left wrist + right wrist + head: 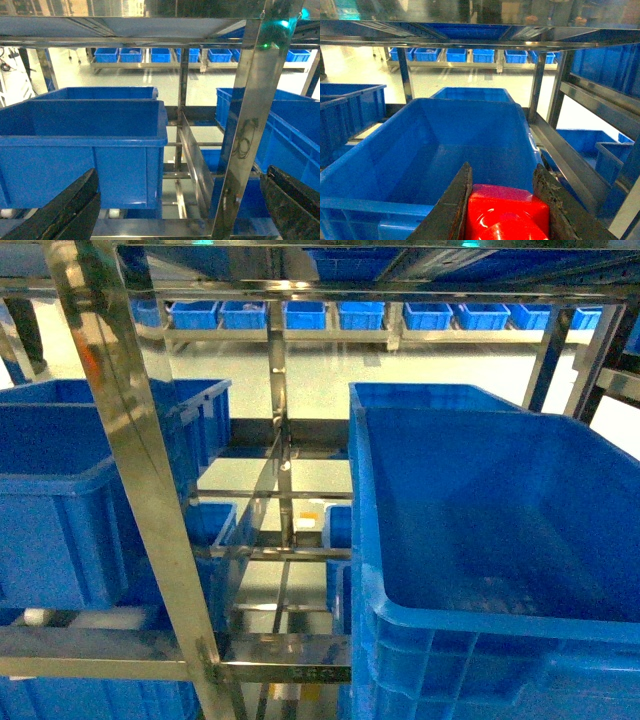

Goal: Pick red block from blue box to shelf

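Red block — clamped between right gripper fingers, over near rim of blue crate on shelf; pick done, placing remains; left gripper spread wide — holding nothing.

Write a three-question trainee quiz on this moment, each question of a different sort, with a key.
1. True or false: the right gripper is shut on the red block.
2. Multiple choice: the left gripper is A) holding a crate, B) open and holding nothing, C) shut on a post.
3. Fill in: right behind the red block in the right wrist view is a dark blue ____.

Key: 1 true; 2 B; 3 crate.
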Motion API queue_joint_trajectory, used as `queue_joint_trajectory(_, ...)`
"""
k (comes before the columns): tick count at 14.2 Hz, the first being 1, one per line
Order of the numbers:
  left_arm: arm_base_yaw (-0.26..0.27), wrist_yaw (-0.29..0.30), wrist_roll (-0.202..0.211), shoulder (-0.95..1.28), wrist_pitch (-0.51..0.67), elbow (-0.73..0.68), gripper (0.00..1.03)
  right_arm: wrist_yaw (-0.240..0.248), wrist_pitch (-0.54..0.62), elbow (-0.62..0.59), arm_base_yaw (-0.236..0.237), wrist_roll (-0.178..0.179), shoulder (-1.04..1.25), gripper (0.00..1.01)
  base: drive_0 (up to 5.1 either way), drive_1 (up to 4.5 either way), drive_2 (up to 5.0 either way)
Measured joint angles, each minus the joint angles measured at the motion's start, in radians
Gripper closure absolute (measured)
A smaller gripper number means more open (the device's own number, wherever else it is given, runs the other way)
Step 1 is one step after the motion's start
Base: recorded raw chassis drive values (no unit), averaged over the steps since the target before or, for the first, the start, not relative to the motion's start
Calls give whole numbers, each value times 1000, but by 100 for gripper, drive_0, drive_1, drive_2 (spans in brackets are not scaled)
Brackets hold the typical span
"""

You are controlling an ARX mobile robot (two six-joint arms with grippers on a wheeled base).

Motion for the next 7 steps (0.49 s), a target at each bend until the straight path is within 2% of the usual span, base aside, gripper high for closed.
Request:
queue_joint_trajectory(1, 0, 0, 0, 0, 0, 0, 5, 0, 0, 0, 0, 0, 0, 72, 0, 0, 0)
queue_joint_trajectory(2, 0, 0, 0, 0, 0, 0, 5, 111, -69, 23, 52, -30, 48, 72, 0, 0, 0)
queue_joint_trajectory(3, 0, 0, 0, 0, 0, 0, 5, 183, 2, 45, 85, -34, 201, 72, 0, 0, 0)
queue_joint_trajectory(5, 0, 0, 0, 0, -2, 0, 5, 176, 215, 106, 57, -1, 490, 72, 0, 0, 0)
queue_joint_trajectory(6, 0, 0, 0, 0, -2, 0, 5, 117, 330, 167, 59, 22, 695, 72, 0, 0, 0)
queue_joint_trajectory(7, 0, 0, 0, 0, -2, 0, 5, 109, 429, 209, 74, 26, 853, 72, 0, 0, 0)
